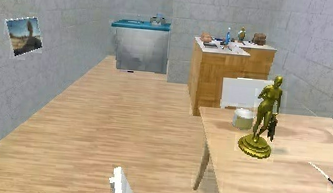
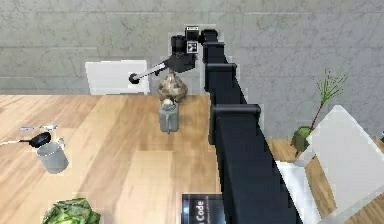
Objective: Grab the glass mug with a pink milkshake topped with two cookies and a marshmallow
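The pinkish-topped glass mug (image 2: 170, 110) is standing on the wooden table (image 2: 110, 145), right at the dark gripper (image 2: 147, 74); whether it is grasping anything, I cannot tell.

Grey tiled walls (image 1: 71, 16) enclose a floor (image 1: 102, 119) of pale wood planks. In the forward view, a framed picture (image 1: 23, 34) hangs at 10 o'clock. A steel tub (image 1: 139, 44) with a blue rim stands by the far wall at 12 o'clock, and a wooden cabinet (image 1: 221, 79) at 1 o'clock. A wooden table (image 1: 288, 180) spreads at 4 o'clock. In the arm side view, 1 white chair (image 2: 115, 76) stands at 11 o'clock, a second white chair (image 2: 345, 150) at 4 o'clock, and a potted plant (image 2: 326, 90) at 3 o'clock.
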